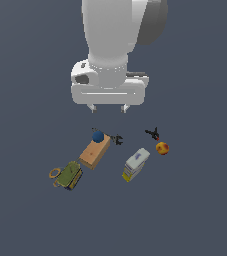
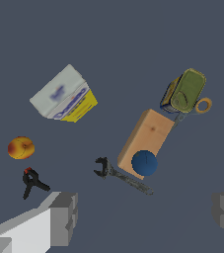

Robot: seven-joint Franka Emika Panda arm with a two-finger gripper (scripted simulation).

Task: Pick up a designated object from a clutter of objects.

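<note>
The designated object is a white-grey carton (image 1: 136,164) (image 2: 64,95) with blue print and a yellow lower part, lying tilted on the floor among the clutter of objects. My gripper (image 1: 108,108) (image 2: 143,217) hangs open well above the clutter, with nothing between its fingers (image 2: 59,217). It sits up and to the exterior view's left of the carton. Around the carton lie a tan block (image 1: 95,152) (image 2: 148,138), a blue ball (image 1: 98,136) (image 2: 144,163), an olive green tin, scissors with orange handle rings and an orange-red ball (image 1: 162,148) (image 2: 20,147).
A small black clamp (image 1: 153,133) (image 2: 32,182) lies beside the orange-red ball. A dark clamp or wrench (image 1: 117,140) (image 2: 118,175) lies next to the blue ball and the tan block. Everything rests on a plain dark grey floor (image 1: 195,210).
</note>
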